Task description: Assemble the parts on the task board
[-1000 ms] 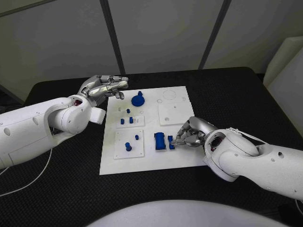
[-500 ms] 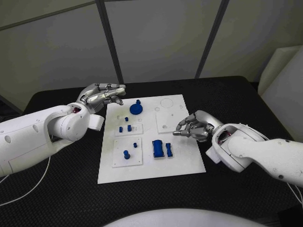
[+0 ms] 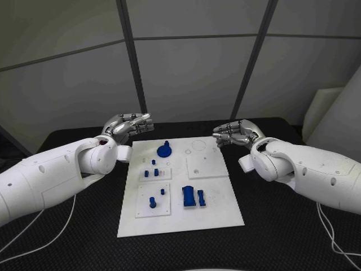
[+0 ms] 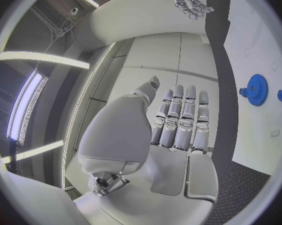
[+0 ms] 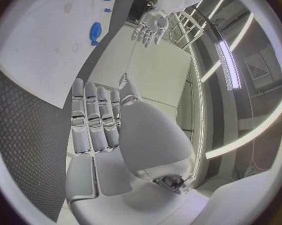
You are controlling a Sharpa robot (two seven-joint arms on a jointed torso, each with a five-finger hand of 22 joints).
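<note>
Left hand [image 3: 127,126] and right hand [image 3: 234,132] both raised off the task board [image 3: 221,212], holding nothing, fingers straight and close together.

Left hand hangs past the board's far-left corner; the right hand past its far-right corner; each well apart from the parts. Board: one white rectangular plate on the black bench [image 3: 294,226], long axis running away from the robot, carrying three raised white square tiles. Blue parts, left to right: two small pegs [image 3: 151,170] on the mid-left tile and one just beyond it, two pegs [image 3: 153,202] on the near-left tile, one gear [image 3: 164,150] with a knob at the far end, one larger upright block [image 3: 189,195], one slimmer block [image 3: 201,196] just beside it. Both blocks lie lengthwise along the board. The far-right tile [image 3: 206,167] is bare white.
</note>
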